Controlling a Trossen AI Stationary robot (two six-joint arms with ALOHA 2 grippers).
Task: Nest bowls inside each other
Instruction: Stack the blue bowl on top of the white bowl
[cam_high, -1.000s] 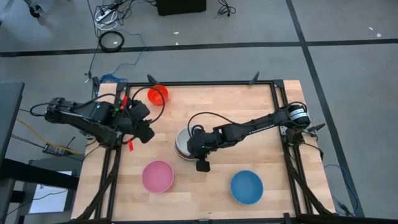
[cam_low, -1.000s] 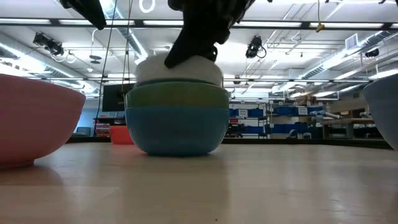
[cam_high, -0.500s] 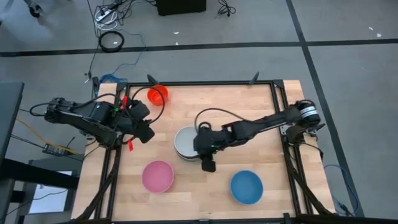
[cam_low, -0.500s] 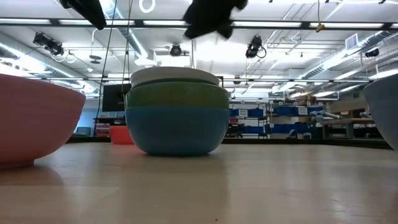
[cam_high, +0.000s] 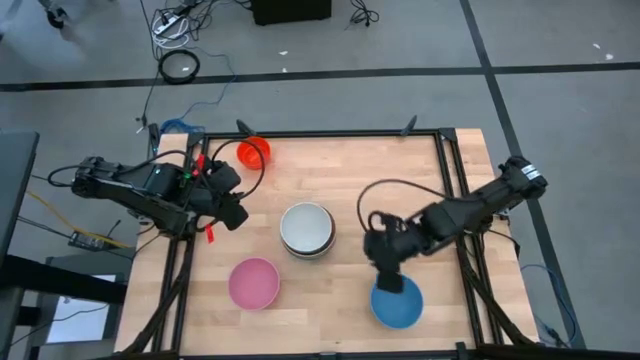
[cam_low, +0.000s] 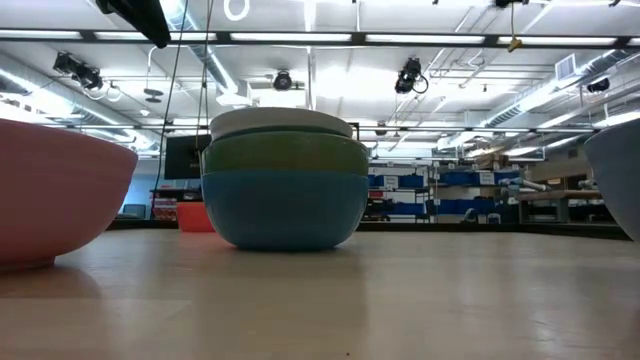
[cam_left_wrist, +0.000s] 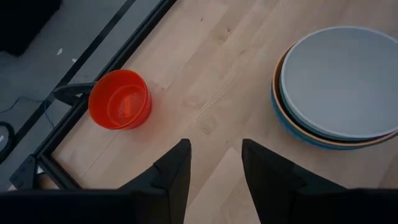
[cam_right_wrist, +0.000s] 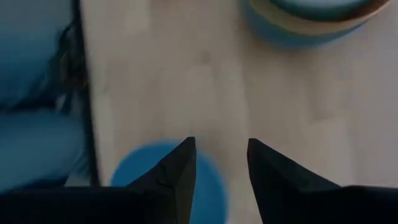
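surface (cam_high: 350, 170): pale wood with faint plank lines
frame (cam_high: 330, 133): black, edging the surface
stack of bowls (cam_low: 285, 180): white on top, green band below, teal at the bottom; an orange rim (cam_left_wrist: 323, 142) shows between white and teal in the left wrist view
red bowl (cam_high: 254, 153): bright red-orange, plain
pink bowl (cam_high: 254, 283): plain pink
blue bowl (cam_high: 398, 303): plain mid blue
left arm's fingers (cam_left_wrist: 174, 171): black
right arm's fingers (cam_right_wrist: 177, 168): black
floor (cam_high: 560, 110): grey, crossed by dark lines

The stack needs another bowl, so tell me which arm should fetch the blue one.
Right. The right gripper is moving, part open, high up by the blue bowl, empty. The left gripper waits at the table's left edge, past the stack, far from that bowl and nearer the red bowl.
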